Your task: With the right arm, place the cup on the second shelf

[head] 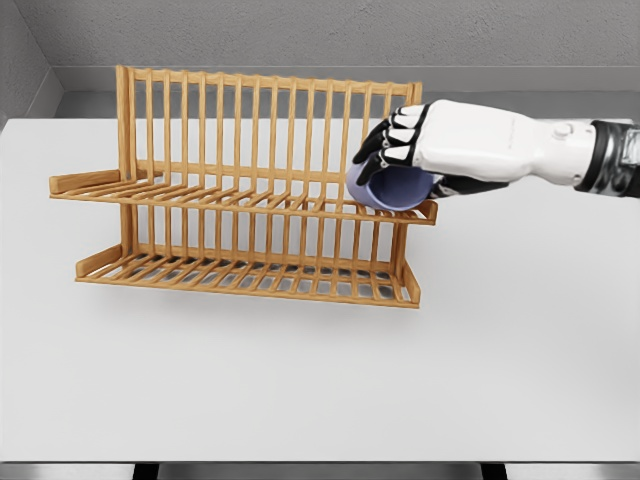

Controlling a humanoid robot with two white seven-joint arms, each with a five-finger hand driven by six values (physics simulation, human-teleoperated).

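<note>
A wide white table (300,400) fills the view, and on it stands a wooden two-tier dish rack (240,190), slatted back upright, both shelves running left to right. In from the right comes the white arm, the right robot hand (400,150) sitting over the right end of the upper shelf (200,195). Fingers curled around a lavender cup (395,190), which is tipped on its side and touching the upper shelf's slats near the rack's right post.
</note>
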